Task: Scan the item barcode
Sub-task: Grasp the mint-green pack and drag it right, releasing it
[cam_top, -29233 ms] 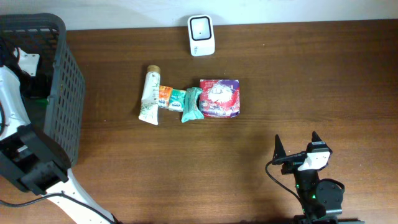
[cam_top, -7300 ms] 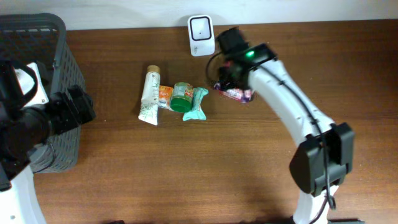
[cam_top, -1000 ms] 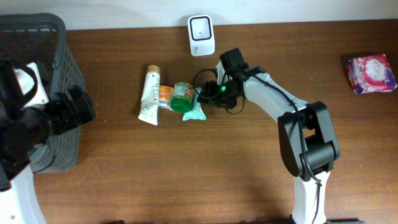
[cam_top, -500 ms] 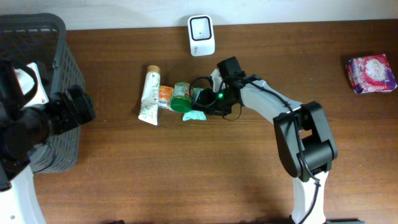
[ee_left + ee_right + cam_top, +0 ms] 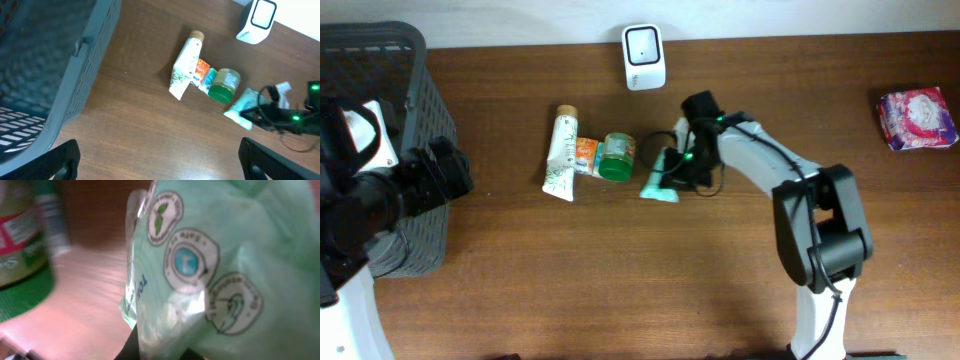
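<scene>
One teal pouch (image 5: 658, 186) is clamped in the right gripper (image 5: 678, 170), near one green jar (image 5: 616, 158), one orange packet (image 5: 584, 155) and one tube (image 5: 560, 153), while the left gripper (image 5: 159, 157) gapes wide.

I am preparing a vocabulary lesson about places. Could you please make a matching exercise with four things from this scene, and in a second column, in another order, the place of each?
Things:
1. white scanner
2. teal pouch
3. red and purple packet
4. dark basket

Places:
A. far right side, alone
B. clamped in the right gripper
C. far left side
D. at the back, near the middle

Pairs: 1-D, 2-B, 3-A, 4-C
</scene>
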Available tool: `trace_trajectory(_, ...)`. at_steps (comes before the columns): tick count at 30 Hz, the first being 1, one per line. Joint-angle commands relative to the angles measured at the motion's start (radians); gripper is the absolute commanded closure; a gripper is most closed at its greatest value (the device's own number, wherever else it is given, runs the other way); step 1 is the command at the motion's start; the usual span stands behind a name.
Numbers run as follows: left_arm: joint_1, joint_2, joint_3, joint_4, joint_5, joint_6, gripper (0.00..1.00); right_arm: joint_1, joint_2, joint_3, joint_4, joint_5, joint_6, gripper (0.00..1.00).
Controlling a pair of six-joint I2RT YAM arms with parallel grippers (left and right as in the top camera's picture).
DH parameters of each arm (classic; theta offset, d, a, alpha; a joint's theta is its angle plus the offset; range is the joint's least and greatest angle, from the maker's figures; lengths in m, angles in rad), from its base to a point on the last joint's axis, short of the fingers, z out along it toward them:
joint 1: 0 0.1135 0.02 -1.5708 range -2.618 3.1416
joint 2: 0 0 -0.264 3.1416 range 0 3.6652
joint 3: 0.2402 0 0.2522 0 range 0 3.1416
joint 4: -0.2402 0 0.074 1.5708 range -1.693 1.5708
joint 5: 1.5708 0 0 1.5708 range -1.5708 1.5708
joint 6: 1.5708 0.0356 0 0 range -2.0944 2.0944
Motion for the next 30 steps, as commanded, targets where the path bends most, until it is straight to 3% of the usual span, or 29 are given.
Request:
trace_trajectory(1,0.005,-0.002,-0.002,-0.002,0.000,-0.010,0.01,-0.026,-0.092,0.064,-0.106,0.263,-0.032,0.96)
trace_trajectory(4,0.005,-0.002,-0.002,-0.002,0.000,-0.009,0.01,-0.026,-0.106,0.079,-0.187,0.390,-0.032,0.96)
trace_trajectory(8,0.005,-0.002,-0.002,-0.002,0.000,-0.010,0.01,-0.025,-0.099,0.076,-0.178,0.409,-0.032,0.96)
trace_trajectory(15,0.005,-0.002,-0.002,-0.002,0.000,-0.010,0.01,-0.012,-0.098,0.075,-0.045,0.164,-0.032,0.96)
trace_trajectory(18,0.005,-0.002,-0.002,-0.002,0.000,-0.010,0.01,0.008,-0.098,0.075,-0.028,0.169,-0.032,0.96)
trace_trajectory(22,0.005,-0.002,-0.002,-0.002,0.000,-0.010,0.01,-0.014,-0.101,0.107,-0.119,0.242,-0.047,0.96)
trace_trajectory(25,0.005,-0.002,-0.002,-0.002,0.000,-0.010,0.01,-0.044,-0.101,0.189,-0.278,0.340,-0.057,0.96)
trace_trajectory(30,0.005,-0.002,-0.002,-0.002,0.000,-0.010,0.01,-0.036,-0.095,0.203,-0.425,0.713,0.020,0.96)
